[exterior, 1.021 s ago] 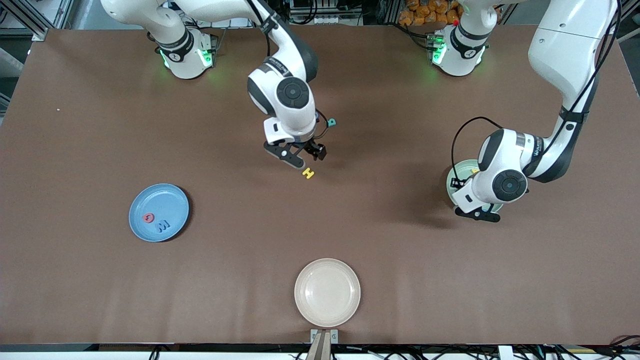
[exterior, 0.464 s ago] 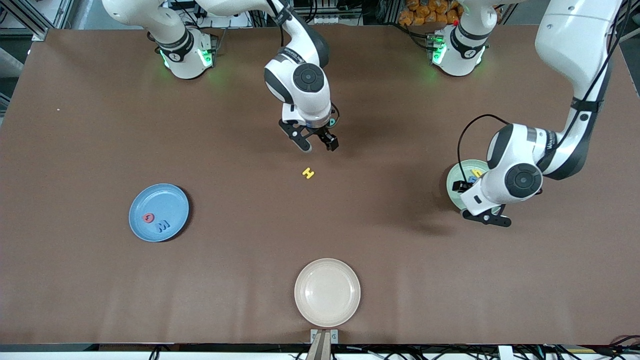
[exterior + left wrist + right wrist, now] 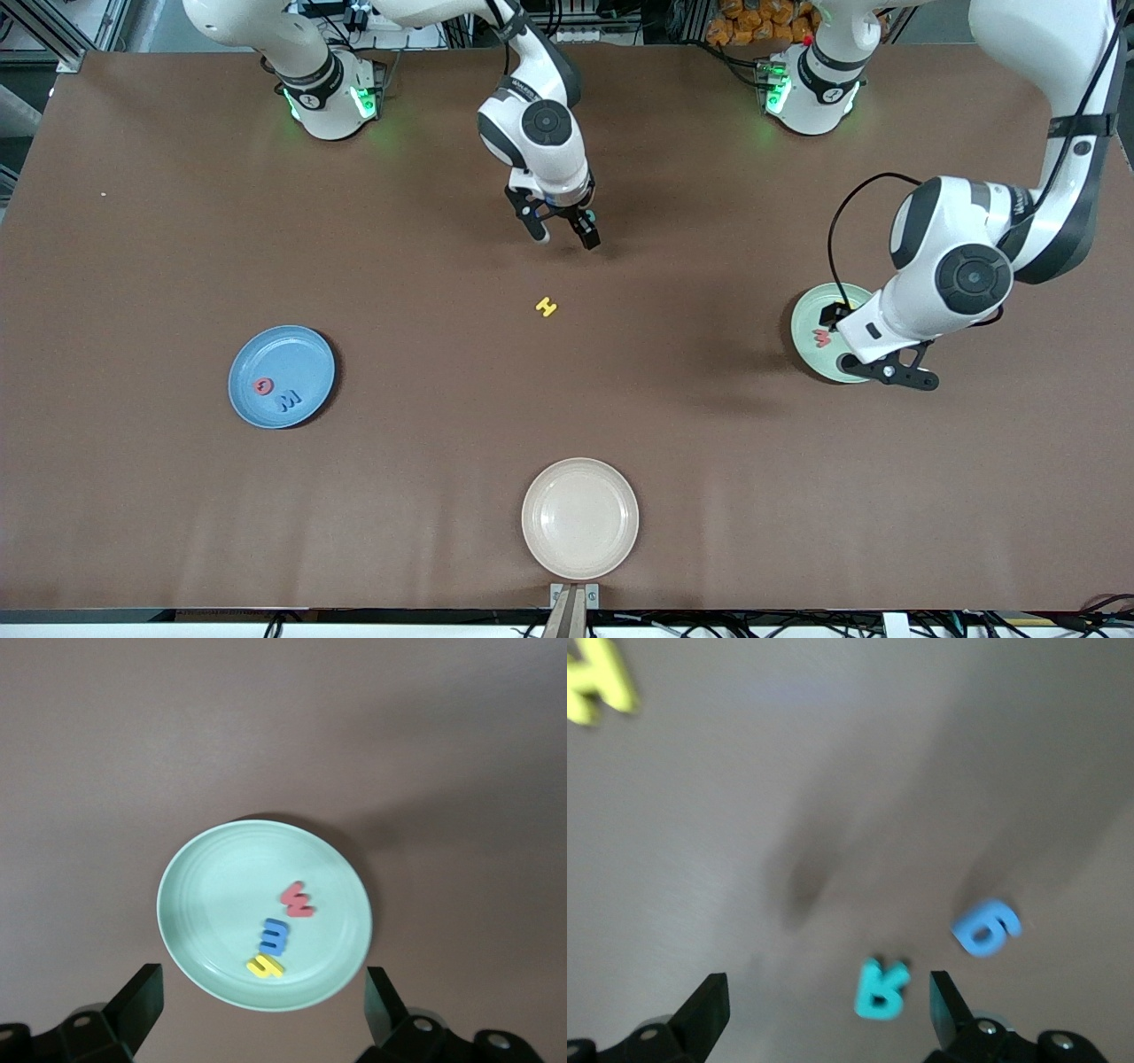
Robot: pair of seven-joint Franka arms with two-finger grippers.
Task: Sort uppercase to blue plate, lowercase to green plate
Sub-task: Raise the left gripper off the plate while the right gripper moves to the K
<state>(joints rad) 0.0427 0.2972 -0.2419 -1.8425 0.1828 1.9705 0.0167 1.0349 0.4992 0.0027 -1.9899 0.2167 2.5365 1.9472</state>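
Observation:
The blue plate (image 3: 297,354) holds a pink-red Q (image 3: 262,385) and a blue W (image 3: 289,401). A yellow H (image 3: 546,307) (image 3: 598,682) lies mid-table. My right gripper (image 3: 563,236) (image 3: 828,1001) hangs open over a teal R (image 3: 881,988), with a blue g (image 3: 986,927) beside it; only the g is fully hidden in the front view. The green plate (image 3: 808,321) (image 3: 221,895) carries a red w (image 3: 822,338) (image 3: 299,900), a blue m (image 3: 275,936) and a yellow h (image 3: 264,966). My left gripper (image 3: 864,346) (image 3: 263,992) is open and empty above that plate's edge.
A cream plate (image 3: 579,518) sits near the table's front edge, nearer the front camera than the yellow H. The left arm covers part of the green plate in the front view.
My left gripper opened and drew up and away over the green plate, uncovering the red w. My right gripper moved off the yellow H toward the robots' bases.

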